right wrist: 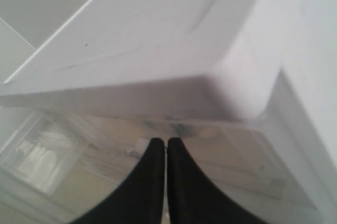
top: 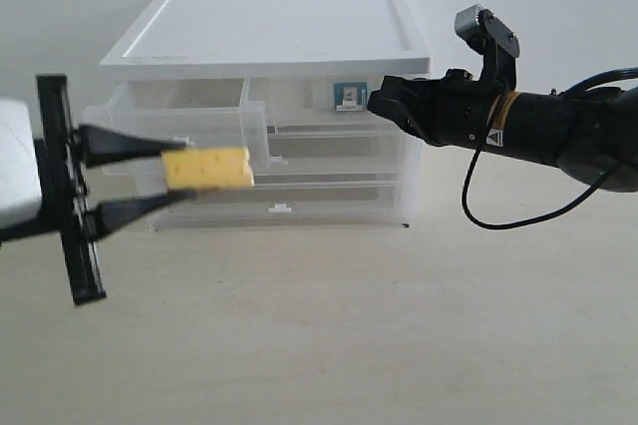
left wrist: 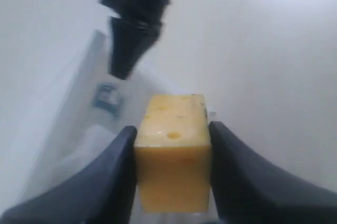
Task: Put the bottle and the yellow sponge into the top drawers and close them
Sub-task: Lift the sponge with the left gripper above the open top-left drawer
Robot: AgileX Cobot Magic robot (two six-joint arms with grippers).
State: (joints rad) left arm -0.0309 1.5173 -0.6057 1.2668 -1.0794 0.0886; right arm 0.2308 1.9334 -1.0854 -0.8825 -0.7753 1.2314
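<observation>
Out front of the chest [top: 269, 31], on its L side, my L pincer [top: 185, 172] is clamped on the sponge [top: 214, 168]. One finger is on top and one underneath in the ext. view, w/ the sponge held level & clear of the table [top: 349, 345]. Via the L wrist cam the sponge [left wrist: 172, 145] sits square btw my two dark fingers [left wrist: 113, 182], its holed yellow face toward the lens. It's not in a drawer yet. It hangs in front of the top L drawer [top: 179, 118], which is pulled out, & sits lower than that drawer's rim as the ext. view shows it.

Over on the R side the bottle [top: 349, 96] is inside the top R drawer [top: 294, 101], its teal label showing thru the clear front. The L wrist cam catches that label too [left wrist: 108, 97]. That drawer looks pushed in, but I can't tell if it's fully home.

My R pincer [top: 379, 101] has its fingers together w/ nothing btw them. Its tip is at the front of the top R drawer, just under the lip of the chest's white top. Touching or a hair off, can't tell. The R wrist cam shows the same: R pincer [right wrist: 165, 144] w/ fingers side by side below the top's edge [right wrist: 158, 50].

Both lower drawers [top: 280, 209] are in. A black cable [top: 478, 211] hangs in a loop below my R arm.
</observation>
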